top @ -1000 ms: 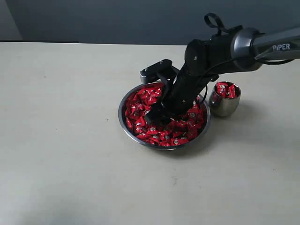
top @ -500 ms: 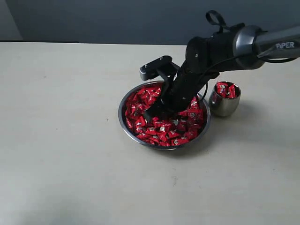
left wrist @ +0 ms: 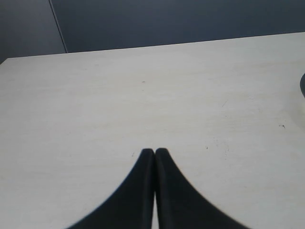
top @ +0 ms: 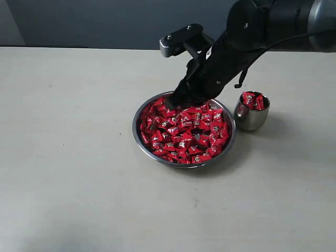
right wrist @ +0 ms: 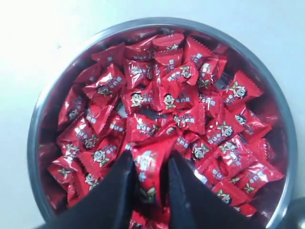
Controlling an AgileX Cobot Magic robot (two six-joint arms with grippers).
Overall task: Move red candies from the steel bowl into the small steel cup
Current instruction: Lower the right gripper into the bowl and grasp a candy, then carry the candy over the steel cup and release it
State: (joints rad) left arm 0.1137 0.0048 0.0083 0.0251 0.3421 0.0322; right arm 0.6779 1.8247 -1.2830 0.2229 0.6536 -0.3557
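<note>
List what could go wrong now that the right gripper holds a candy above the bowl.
1. The right gripper pinches a red candy between narrow fingertips; the shiny wrapper could slip out on the way.
2. The small steel cup is narrow and already filled to its rim, so a dropped candy may bounce off.
3. The cup stands close beside the steel bowl; a low approach might knock it.

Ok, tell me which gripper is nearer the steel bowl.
Right. The right gripper hangs just above the steel bowl, shut on a red candy. The left gripper sits shut over the table, outside the exterior view.
</note>
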